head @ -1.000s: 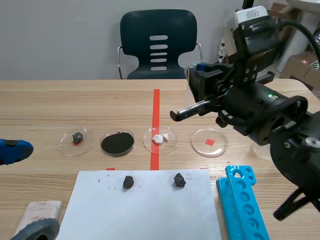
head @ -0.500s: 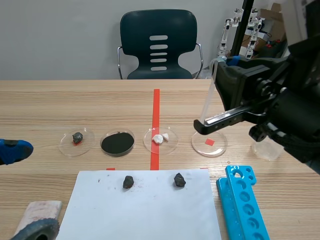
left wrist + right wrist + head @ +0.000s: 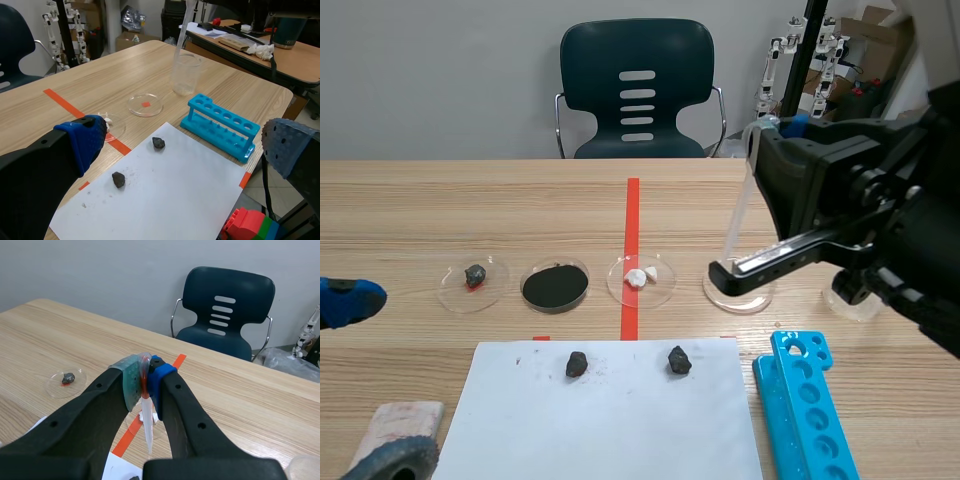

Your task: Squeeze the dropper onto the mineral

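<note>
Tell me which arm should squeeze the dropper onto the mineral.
Right. The right end effector is shut on the dropper, tip pointing down. The left end effector is open, holds nothing, and sits low at the robot's left side.

Front cam, wrist cams share table (image 3: 470, 210)

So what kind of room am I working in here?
Probably a lab or teaching workroom: petri dishes, a blue test-tube rack and a clear beaker are laid out like a small mineral-testing bench.
</note>
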